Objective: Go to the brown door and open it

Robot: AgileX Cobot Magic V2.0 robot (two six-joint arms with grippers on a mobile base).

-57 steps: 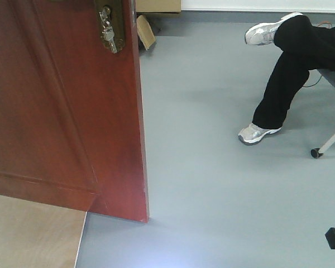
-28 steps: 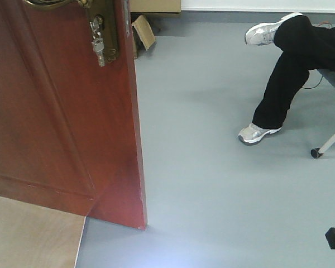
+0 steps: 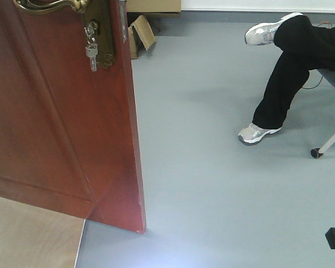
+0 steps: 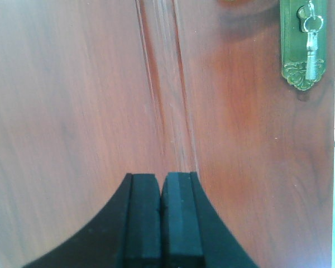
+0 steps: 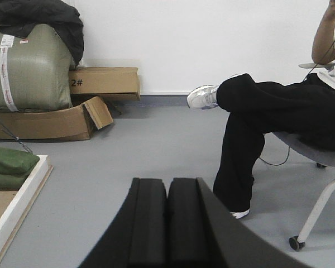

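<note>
Swinging further since a moment ago, the brown door point(image 3: 61, 111) is now showing more of its brass lever handle point(image 3: 47, 5) at the top of the front view, and its lower corner is sitting slightly further left on the grey floor point(image 3: 223, 195). The left tool point(image 4: 160, 223) is pointing at the door's panel with its pads pressed together, gripping nothing (contact with the wood is hard to judge). Keys point(image 4: 311, 47) are hanging from the lock plate point(image 4: 303, 44). The right tool point(image 5: 167, 223), likewise closed and empty, is facing a seated person point(image 5: 279, 111) and cardboard boxes point(image 5: 72, 111).
</note>
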